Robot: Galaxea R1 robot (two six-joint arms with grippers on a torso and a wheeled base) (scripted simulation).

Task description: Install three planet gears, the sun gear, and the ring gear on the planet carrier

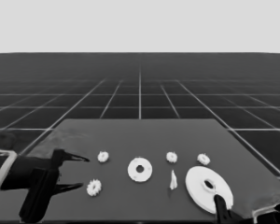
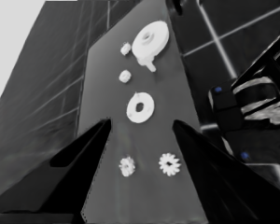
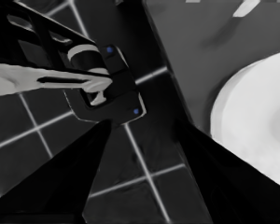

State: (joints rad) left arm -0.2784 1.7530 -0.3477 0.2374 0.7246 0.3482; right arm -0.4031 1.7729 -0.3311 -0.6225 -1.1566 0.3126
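The dark counter [image 1: 144, 133] fills the lower half of the head view.

The biggest white part is the larger round part [image 1: 208, 189], the ring gear. It lies flat at the lower right of the frame, with its hole facing up. The right end effector [image 1: 220, 205] sits at its near edge, at the bottom right of the frame. Its fingers are apart.

The left end effector [image 1: 77, 172] waits at the lower left of the frame. Its two black fingers are apart and point toward the right side of the frame. Nothing is between them.

Next in size is the smaller round part [image 1: 140, 169], the planet carrier. It lies flat in the middle of the frame, hole up, with nothing on it.

The thin white piece [image 1: 173, 180] stands between the two round parts. Its long side runs up and down in the frame.

Smallest are four toothed gears, all lying flat and apart. One gear [image 1: 94, 187] is at the lower left, near the left fingers. A second gear [image 1: 103, 157] is above it. A third gear [image 1: 171, 157] is right of the smaller round part. A fourth gear [image 1: 203, 159] is just above the larger round part.
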